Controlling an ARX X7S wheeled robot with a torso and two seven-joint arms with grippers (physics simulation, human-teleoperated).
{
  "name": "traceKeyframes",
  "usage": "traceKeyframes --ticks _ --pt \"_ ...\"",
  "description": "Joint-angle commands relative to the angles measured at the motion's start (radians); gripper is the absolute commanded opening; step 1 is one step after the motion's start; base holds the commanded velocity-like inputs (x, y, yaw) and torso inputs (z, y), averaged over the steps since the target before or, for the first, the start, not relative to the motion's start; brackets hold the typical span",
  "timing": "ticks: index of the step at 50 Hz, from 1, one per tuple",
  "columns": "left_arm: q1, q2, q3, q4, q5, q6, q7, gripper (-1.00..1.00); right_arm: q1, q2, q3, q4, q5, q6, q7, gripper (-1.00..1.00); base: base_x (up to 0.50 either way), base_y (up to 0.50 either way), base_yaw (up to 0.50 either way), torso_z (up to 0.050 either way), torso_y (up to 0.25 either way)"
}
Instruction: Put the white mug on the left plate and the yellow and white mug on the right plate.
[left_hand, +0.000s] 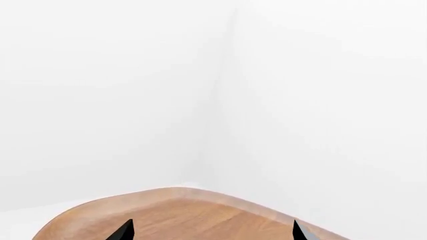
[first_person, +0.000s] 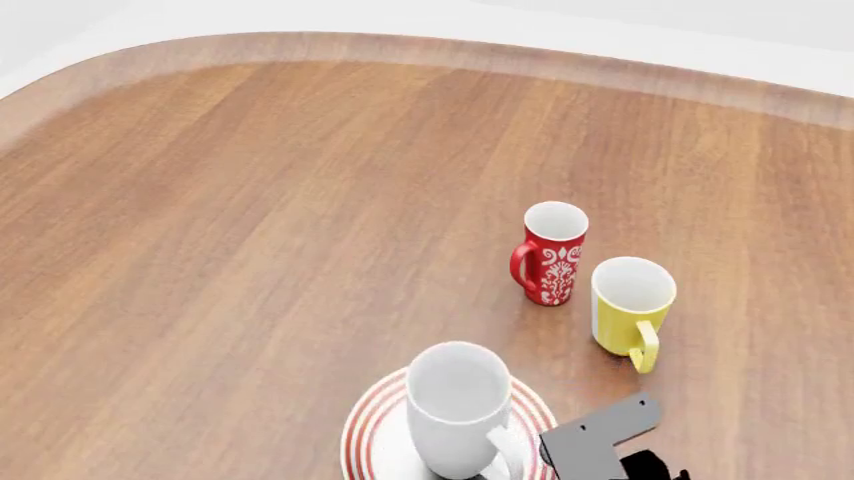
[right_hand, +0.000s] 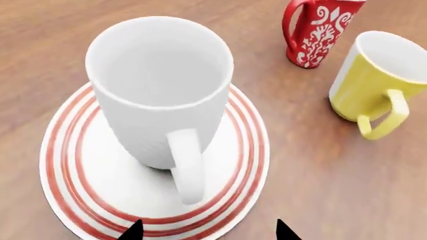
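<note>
The white mug (first_person: 458, 408) stands upright on a red-ringed plate (first_person: 371, 432) at the table's near edge. This is the only plate in view, and I cannot tell whether it is the left plate or the right plate. The mug's handle (right_hand: 187, 165) points toward my right gripper (right_hand: 208, 232), which is open just short of it, with one fingertip over the plate's rim (right_hand: 67, 200). The yellow and white mug (first_person: 630, 305) stands on bare wood to the right. My left gripper (left_hand: 211, 232) is open and holds nothing, above a rounded table corner (left_hand: 180, 212).
A red mug with a white floral pattern (first_person: 551, 252) stands just left of and behind the yellow one. My right arm's grey wrist part (first_person: 598, 438) sits beside the plate. The wooden table (first_person: 267, 220) has a curved far edge, with white walls (left_hand: 213, 90) beyond it.
</note>
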Motion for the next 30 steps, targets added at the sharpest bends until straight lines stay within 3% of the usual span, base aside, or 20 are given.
traceKeyframes --ticks 1,17,30 --pt "-0.007 -0.004 0.004 0.000 -0.004 -0.002 -0.005 1.00 -0.128 0.078 0.082 -0.220 0.049 0.072 0.015 1.00 0.00 0.00 0.00 0.000 0.000" --pt "-0.017 -0.008 0.012 -0.007 -0.006 -0.001 -0.005 1.00 -0.135 0.037 0.311 -0.430 0.132 -0.059 0.115 1.00 0.00 0.00 0.00 0.000 0.000" --pt "-0.011 -0.011 0.010 -0.002 -0.010 0.004 -0.007 1.00 -0.029 -0.035 0.382 -0.352 0.134 -0.043 0.238 1.00 0.00 0.00 0.00 0.000 0.000"
